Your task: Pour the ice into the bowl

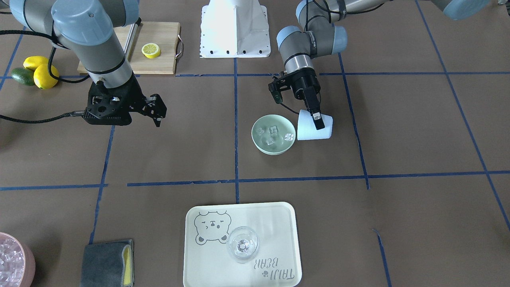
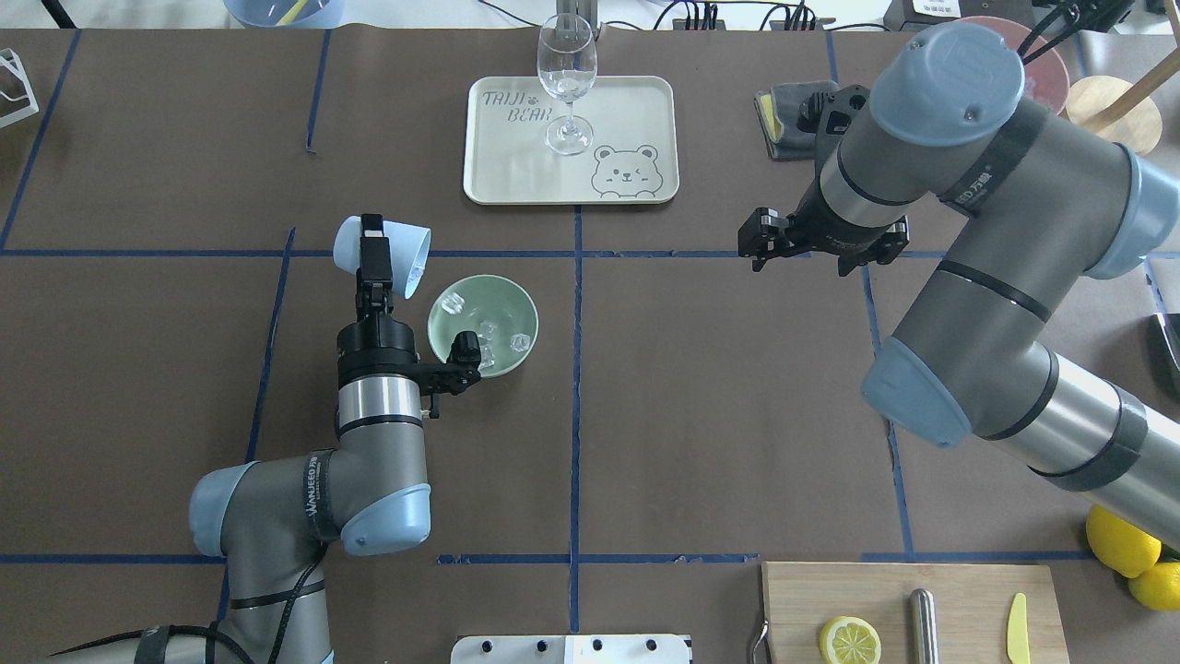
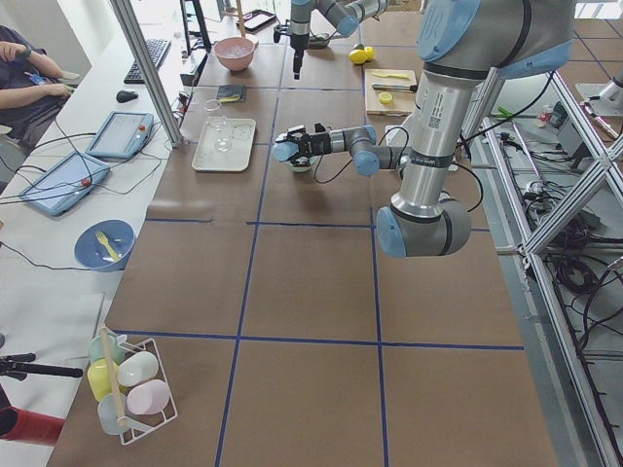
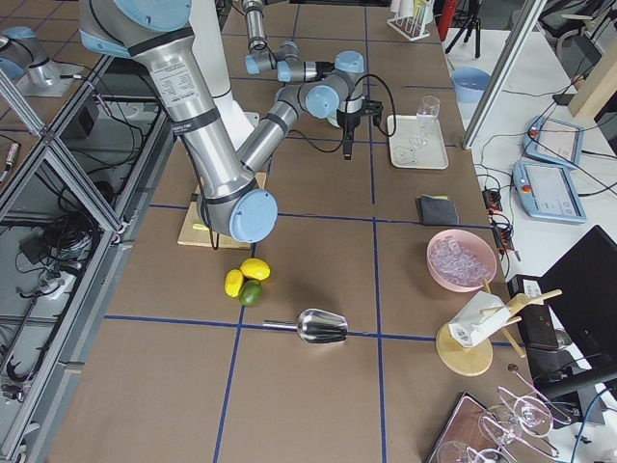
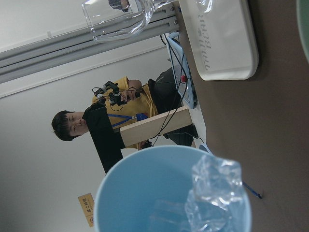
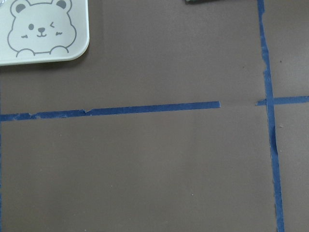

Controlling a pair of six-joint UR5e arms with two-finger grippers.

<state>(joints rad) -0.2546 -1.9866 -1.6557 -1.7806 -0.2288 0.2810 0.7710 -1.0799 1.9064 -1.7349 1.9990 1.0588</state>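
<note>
Several cubes of ice (image 1: 273, 134) already down in the mint-green bowl (image 1: 279, 151), yet at least one more seen lodged at the lip of the light blue cup (image 5: 145, 193) in the left wrist view; judged the pour unfinished; feared most a cube dropped short onto the table (image 1: 398, 139), with the cup's mouth hanging, in the overhead view, at about ten o'clock of the bowl and near its rim rather than plainly over its middle; could also have bounced a cube off those lying there and out over the low wall, if tipped with a jerk; might have lost the cup as well, pinched only by its sides; found the left gripper (image 1: 318, 122) still well open across those sides, the cup laid over on its side; placed the bowl and its ice just beside the gripper, toward four o'clock; saw the right gripper (image 2: 770, 242) well apart, near three o'clock of the bowl, carrying nothing visible; found its jaws wide open.
</note>
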